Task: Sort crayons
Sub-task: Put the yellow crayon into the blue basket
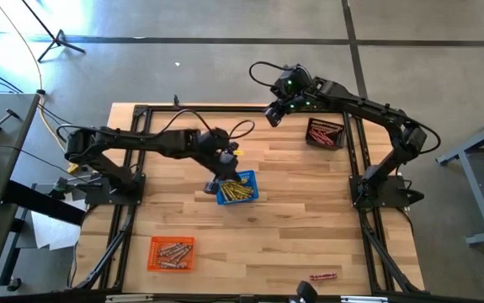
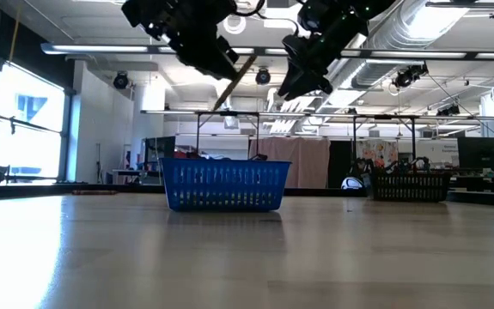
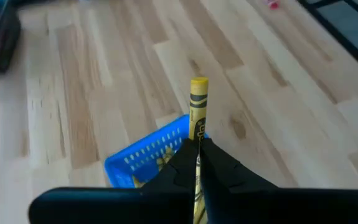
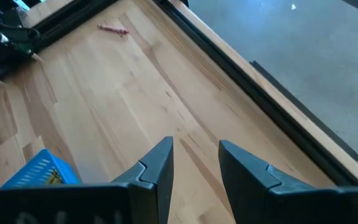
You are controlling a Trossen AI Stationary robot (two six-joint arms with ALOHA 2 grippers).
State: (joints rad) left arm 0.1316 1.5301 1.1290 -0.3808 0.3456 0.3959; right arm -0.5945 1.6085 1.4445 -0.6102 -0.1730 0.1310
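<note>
A yellow crayon (image 3: pixel 198 106) sticks out of my left gripper (image 3: pixel 198 146), which is shut on it and hangs above the blue basket (image 1: pixel 240 190) at mid-table. That basket holds several yellow crayons. In the low view the crayon (image 2: pixel 234 81) slants downward from the gripper, well above the basket (image 2: pixel 223 184). My right gripper (image 4: pixel 194 163) stands open with nothing between its fingers, high over the table's far side (image 1: pixel 273 114), beside the dark basket (image 1: pixel 324 133) of red crayons. A red crayon (image 1: pixel 323 275) lies flat on the table near the front edge. My left gripper pinches the yellow crayon between its two fingers on the crayon's lower part (image 3: pixel 197 135). The crayon lies across the fingers, and its free end (image 3: pixel 199 83) reaches well past the fingertips. The fingers slant downward. The crayon is lifted clear, over the blue basket.
An orange basket (image 1: pixel 172 252) with tan crayons stands at the near left. Black frame rails (image 1: pixel 355 160) run along the table's edges. Bare wood lies between the blue basket and the dark basket.
</note>
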